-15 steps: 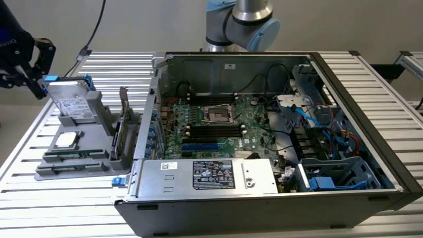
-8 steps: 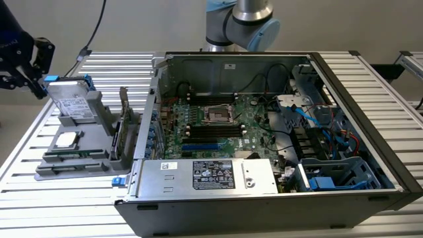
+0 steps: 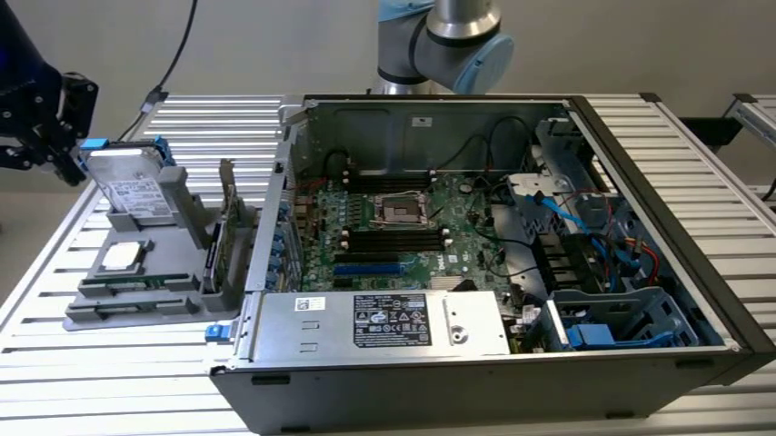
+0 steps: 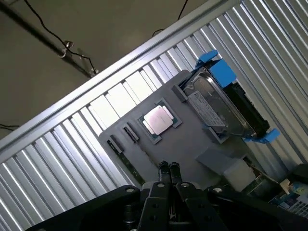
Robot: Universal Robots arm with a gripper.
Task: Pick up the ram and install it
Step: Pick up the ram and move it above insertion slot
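Observation:
The ram (image 3: 131, 289) is a long narrow green stick resting on edge in a front slot of the grey holder (image 3: 182, 304), left of the open computer case in the exterior view. In the wrist view the ram (image 4: 126, 161) appears as a thin dark strip along the holder (image 4: 192, 144). My black gripper (image 3: 67, 150) hovers above the table's far left corner, up over the holder. Its fingers (image 4: 165, 169) are pressed together with nothing between them. The motherboard (image 3: 401, 227) with its black memory slots lies inside the case.
The holder also carries a silver processor chip (image 4: 158, 119), a hard drive in blue brackets (image 4: 219, 103) and an upright expansion card (image 3: 225, 218). The case's power supply (image 3: 382, 322) and cables (image 3: 582, 227) crowd its front and right side. A slatted metal table (image 3: 73, 363) surrounds everything.

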